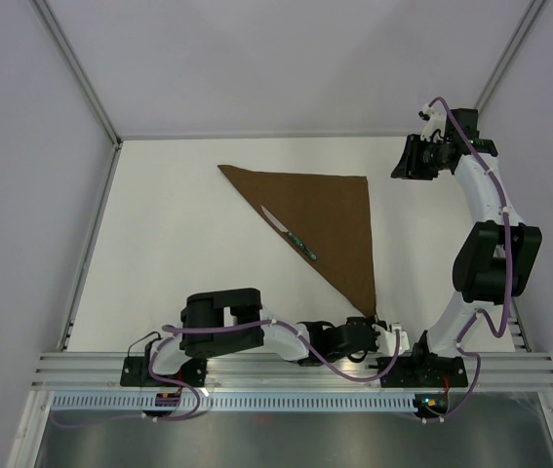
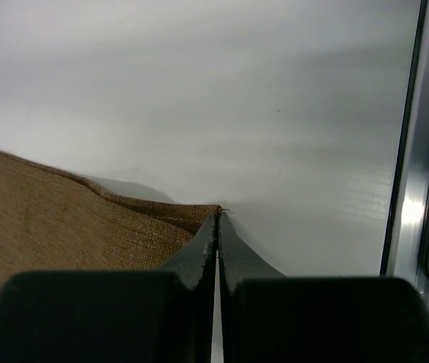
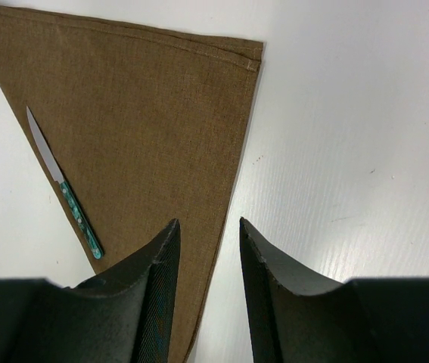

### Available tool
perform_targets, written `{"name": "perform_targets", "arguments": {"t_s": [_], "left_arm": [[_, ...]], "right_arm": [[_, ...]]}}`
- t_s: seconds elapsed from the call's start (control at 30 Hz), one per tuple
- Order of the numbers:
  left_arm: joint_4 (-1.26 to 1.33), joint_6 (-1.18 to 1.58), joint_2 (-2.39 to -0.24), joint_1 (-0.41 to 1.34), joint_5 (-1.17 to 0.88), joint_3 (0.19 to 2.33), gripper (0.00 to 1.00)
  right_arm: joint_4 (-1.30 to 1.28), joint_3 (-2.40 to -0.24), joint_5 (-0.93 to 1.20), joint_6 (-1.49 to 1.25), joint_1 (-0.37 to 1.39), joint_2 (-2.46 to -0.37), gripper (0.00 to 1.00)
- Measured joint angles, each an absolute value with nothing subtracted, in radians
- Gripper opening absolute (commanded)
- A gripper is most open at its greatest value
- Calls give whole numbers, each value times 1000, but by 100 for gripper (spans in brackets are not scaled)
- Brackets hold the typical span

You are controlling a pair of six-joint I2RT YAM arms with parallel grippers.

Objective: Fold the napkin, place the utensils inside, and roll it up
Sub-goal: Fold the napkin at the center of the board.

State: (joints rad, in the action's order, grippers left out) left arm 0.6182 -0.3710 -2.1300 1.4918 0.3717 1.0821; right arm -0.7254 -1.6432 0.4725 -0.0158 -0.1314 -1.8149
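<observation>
Left arm (image 1: 256, 331) folded low along the near edge, forearm reaching rightward; left gripper (image 2: 218, 227) with fingers pressed together, pinching the near corner of the napkin (image 2: 55, 227). Right arm (image 1: 491, 255) arched high at the far right, wrist bent downward; right gripper (image 3: 208, 242) aloft, fingers (image 3: 160, 272) apart, holding nothing.

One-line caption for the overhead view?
Brown napkin folded into a triangle, knife along its slanted edge; left tool shut on the near corner, right tool open beside the far right corner.

No legible text, labels, brands, numbers or signs, in any of the three views
</observation>
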Motion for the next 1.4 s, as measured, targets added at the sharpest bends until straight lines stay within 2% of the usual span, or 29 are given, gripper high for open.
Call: {"name": "perform_targets", "arguments": {"t_s": [0.57, 1.4], "left_arm": [[570, -191, -2012, 1374, 278, 1082, 2], [524, 178, -1816, 990, 196, 969, 2]], "right_arm": [[-725, -1643, 472, -16, -131, -1815, 43], [-726, -1643, 470, -15, -131, -1815, 43]]}}
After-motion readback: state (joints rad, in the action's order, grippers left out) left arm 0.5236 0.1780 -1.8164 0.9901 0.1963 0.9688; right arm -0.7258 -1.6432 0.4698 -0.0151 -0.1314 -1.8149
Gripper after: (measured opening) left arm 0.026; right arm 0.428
